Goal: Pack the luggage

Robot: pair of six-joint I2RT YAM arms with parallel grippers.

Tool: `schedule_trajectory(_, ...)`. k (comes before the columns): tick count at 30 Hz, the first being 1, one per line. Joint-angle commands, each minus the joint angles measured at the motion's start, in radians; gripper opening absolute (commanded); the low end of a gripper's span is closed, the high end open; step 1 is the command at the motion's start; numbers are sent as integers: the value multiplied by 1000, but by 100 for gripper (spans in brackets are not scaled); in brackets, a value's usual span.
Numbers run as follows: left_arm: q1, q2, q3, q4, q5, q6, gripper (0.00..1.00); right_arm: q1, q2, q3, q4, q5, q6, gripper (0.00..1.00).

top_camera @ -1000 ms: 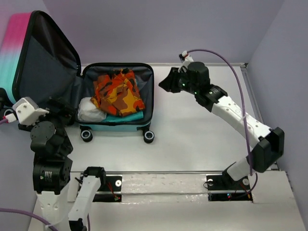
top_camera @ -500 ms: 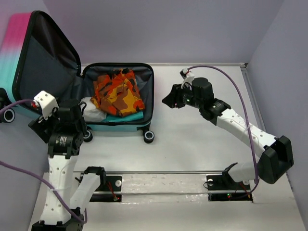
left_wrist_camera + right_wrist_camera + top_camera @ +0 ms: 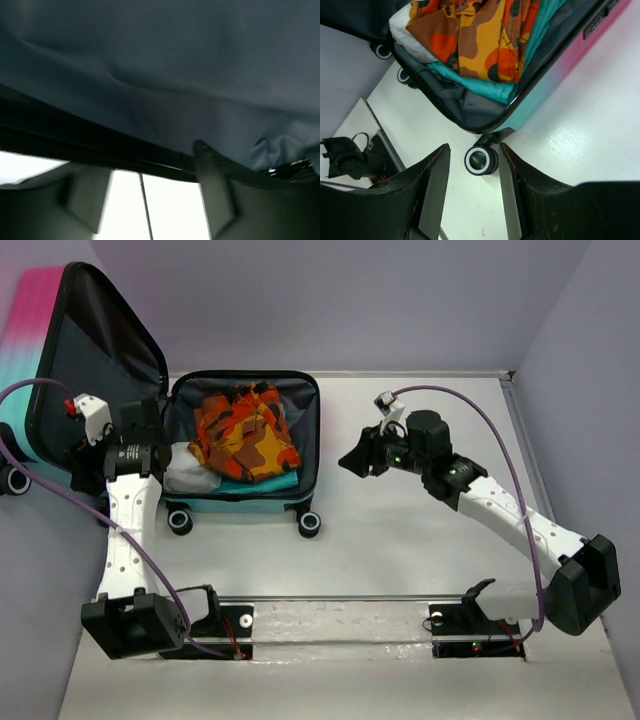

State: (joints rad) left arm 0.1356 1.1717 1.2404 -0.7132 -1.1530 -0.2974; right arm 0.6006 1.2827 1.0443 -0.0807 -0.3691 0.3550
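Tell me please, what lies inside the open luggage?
Inside the luggage lie an orange patterned garment on top, a white bundle beside it, and teal cloth beneath. Whatever is under these is covered.

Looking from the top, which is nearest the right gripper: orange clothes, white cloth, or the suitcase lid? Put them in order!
From the right gripper:
1. Orange clothes, middle of the luggage.
2. White cloth, near-left corner.
3. Open lid, far left.

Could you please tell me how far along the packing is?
Done: an orange camouflage garment, a teal garment and a white bundle lie in the luggage. In hand: nothing; the right gripper hovers beside it, jaws apart and empty; the left gripper is open at the raised lid. Left: likely closing the lid.
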Motion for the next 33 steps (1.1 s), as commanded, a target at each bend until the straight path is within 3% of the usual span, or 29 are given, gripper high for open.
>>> schedule_trajectory(1, 6, -7, 47, 49, -59, -23, 61, -5, 6, 8, 64, -56, -4, 49)
schedule_trajectory(6, -21, 0, 45, 77, -86, 21, 48, -5, 32, 8, 64, -50, 2, 49)
schedule_trajectory(7, -24, 6, 50, 75, -82, 21, 33, -5, 32, 3, 62, -48, 2, 49)
schedule_trajectory(9, -27, 6, 62, 74, -82, 20, 24, -5, 30, -1, 64, -30, -1, 49)
schedule_trajectory(10, -28, 5, 67, 70, -82, 20, 11, -5, 27, -1, 62, -22, -2, 49)
schedule_trajectory(11, -33, 5, 70, 69, -80, 21, 6, -5, 29, -4, 62, -11, -2, 49)
schedule_trajectory(13, -85, 0, 67, 95, -86, 43, 6, -5, 35, -1, 62, -11, 1, 49)
schedule_trajectory(15, -180, -15, 41, 153, -175, 156, 6, -5, 55, 8, 62, -5, 10, 49)
schedule_trajectory(16, -305, -33, -17, 275, -280, 232, 6, -5, 64, 11, 62, 2, 24, 49)
schedule_trajectory(19, -486, -70, -120, 536, -384, 552, 6, -5, 102, 22, 65, 12, 59, 49)
schedule_trajectory(25, -700, -81, -130, 592, -416, 658, 6, -5, 112, 13, 104, 36, 116, 49)
schedule_trajectory(27, -824, -83, -159, 594, -412, 704, 6, -5, 113, 17, 104, 59, 134, 49)
schedule_trajectory(29, -962, -89, -176, 589, -386, 737, 13, -5, 115, 25, 104, 82, 156, 49)
schedule_trajectory(30, -962, -89, -183, 583, -367, 747, 26, -5, 116, 26, 104, 91, 156, 49)
schedule_trajectory(31, -1064, -75, -208, 565, -361, 760, 69, -5, 121, 28, 104, 99, 165, 49)
schedule_trajectory(32, -1126, -61, -220, 554, -387, 774, 88, -5, 122, 29, 104, 105, 167, 49)
schedule_trajectory(33, -1237, -43, -232, 543, -405, 800, 99, -5, 125, 31, 104, 128, 170, 49)
